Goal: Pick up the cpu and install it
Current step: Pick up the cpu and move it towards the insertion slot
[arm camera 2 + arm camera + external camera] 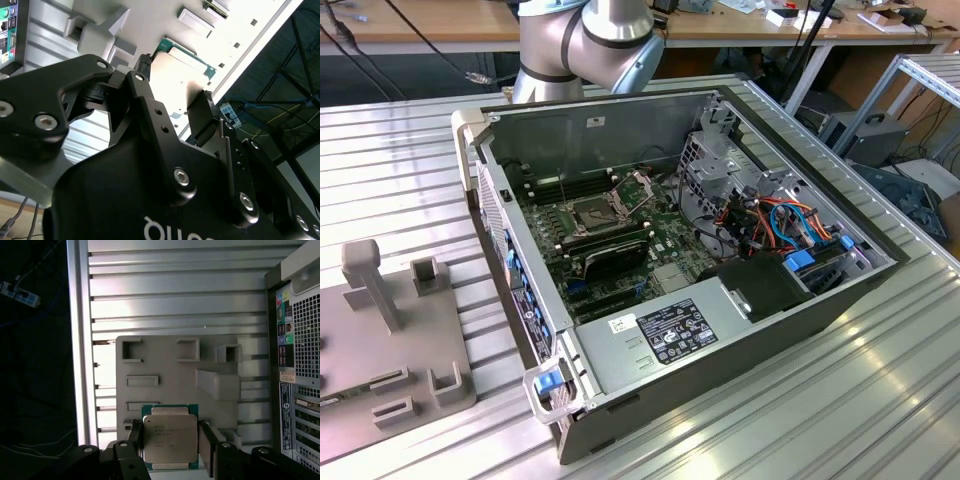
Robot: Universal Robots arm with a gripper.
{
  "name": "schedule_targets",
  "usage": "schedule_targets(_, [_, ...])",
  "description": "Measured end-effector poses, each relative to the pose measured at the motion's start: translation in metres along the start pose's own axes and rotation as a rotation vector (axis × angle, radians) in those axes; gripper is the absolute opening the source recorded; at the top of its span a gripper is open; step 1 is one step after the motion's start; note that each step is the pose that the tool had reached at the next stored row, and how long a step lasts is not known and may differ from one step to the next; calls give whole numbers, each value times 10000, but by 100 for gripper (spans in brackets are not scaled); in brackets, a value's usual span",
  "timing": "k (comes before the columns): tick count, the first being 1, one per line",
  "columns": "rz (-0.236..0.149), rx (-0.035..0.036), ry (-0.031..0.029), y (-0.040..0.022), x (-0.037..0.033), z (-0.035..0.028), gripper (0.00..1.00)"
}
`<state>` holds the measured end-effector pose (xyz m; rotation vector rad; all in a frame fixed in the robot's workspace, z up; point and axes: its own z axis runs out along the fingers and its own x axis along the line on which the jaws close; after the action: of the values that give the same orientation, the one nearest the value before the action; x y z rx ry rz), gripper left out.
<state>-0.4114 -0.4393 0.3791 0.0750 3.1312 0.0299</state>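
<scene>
Right now my gripper [170,440] hangs above the grey fixture plate [170,370], its fingers [206,440] holding the cpu [169,437] between them, just beside the open computer case [300,365].

arm [585,45]: cut off by the top edge of the exterior view; just the grey elbow and blue cap show, at the far side behind the computer case [720,330]
grey fixture plate [385,340]: cut by the exterior view's left edge; its near corner also runs out of the picture
cpu [170,438]: its near edge is hidden behind the black gripper [170,445] body in the first wrist view; in the second wrist view most of it is covered by a finger [150,105], leaving a green edge and a pale face
print on the cpu top: too small to tell
socket [592,213]: whether its pins are bare is too small to tell
</scene>
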Motion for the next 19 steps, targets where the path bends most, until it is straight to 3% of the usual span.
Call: schedule_targets(19, [-1, 1, 1, 23, -481, 4, 55])
